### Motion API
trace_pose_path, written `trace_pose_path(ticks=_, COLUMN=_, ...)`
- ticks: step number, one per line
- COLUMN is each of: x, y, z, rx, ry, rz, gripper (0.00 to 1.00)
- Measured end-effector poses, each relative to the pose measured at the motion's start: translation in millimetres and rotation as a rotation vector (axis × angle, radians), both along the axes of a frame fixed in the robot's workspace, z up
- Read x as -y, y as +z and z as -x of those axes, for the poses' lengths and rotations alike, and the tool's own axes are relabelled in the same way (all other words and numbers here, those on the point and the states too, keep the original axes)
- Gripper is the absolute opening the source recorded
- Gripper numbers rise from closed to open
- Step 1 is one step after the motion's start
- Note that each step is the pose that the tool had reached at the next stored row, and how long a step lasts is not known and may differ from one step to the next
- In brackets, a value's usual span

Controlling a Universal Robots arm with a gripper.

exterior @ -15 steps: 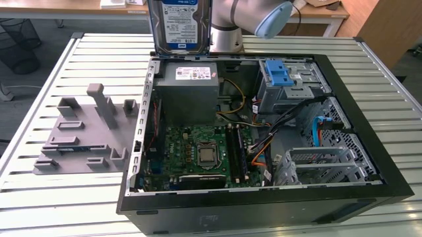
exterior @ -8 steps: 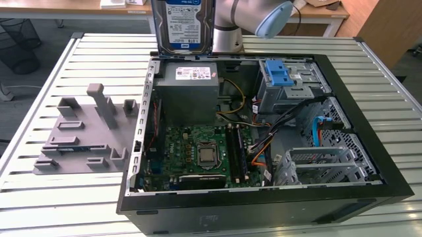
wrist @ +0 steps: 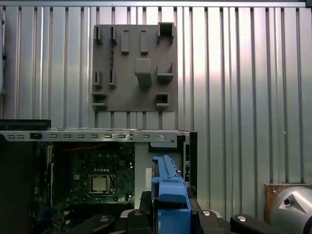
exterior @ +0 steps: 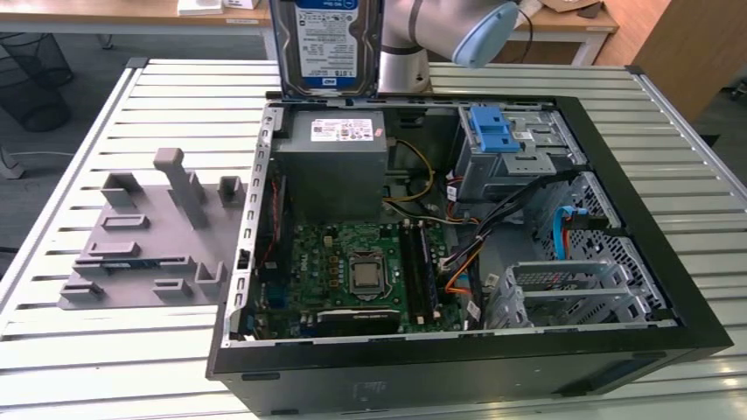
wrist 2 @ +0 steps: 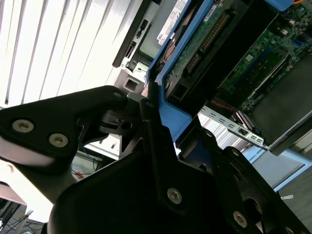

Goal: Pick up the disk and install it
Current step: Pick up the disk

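The disk (exterior: 327, 44) hangs upright above the back edge of the open computer case (exterior: 653, 289), its blue-and-white label facing the exterior camera and its top cut off by the picture's edge. In both wrist views my gripper (wrist: 169, 202) is shut on the disk's bright blue carrier frame (wrist: 168, 187), with black fingers (wrist: 145, 201) on either side. The second wrist view shows the gripper (wrist 2: 161, 114) clamping the blue frame (wrist 2: 170, 114), with the disk's green circuit-board underside (wrist 2: 204, 44) beyond it.
Inside the case lie the grey power-supply box (exterior: 332, 162), the motherboard (exterior: 350, 271), a blue latch on a silver cage (exterior: 508, 140) and another metal cage (exterior: 572, 293) with loose cables between. A grey fixture block (exterior: 152, 236) sits on the slatted table at the exterior view's left.
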State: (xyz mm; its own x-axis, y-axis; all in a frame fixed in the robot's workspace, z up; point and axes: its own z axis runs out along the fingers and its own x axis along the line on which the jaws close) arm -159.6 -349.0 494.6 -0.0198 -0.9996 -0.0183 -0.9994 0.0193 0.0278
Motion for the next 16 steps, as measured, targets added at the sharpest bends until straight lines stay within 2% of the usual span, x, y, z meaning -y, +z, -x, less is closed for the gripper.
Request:
trace_pose_path(ticks=7, x=6.6, y=0.0, z=0.0, rx=0.0000, ry=0.000, rz=0.0000, gripper=0.37)
trace_pose_path(ticks=16, x=10.1, y=0.0, z=0.0, rx=0.0000, ry=0.000, rz=0.0000, gripper=0.37)
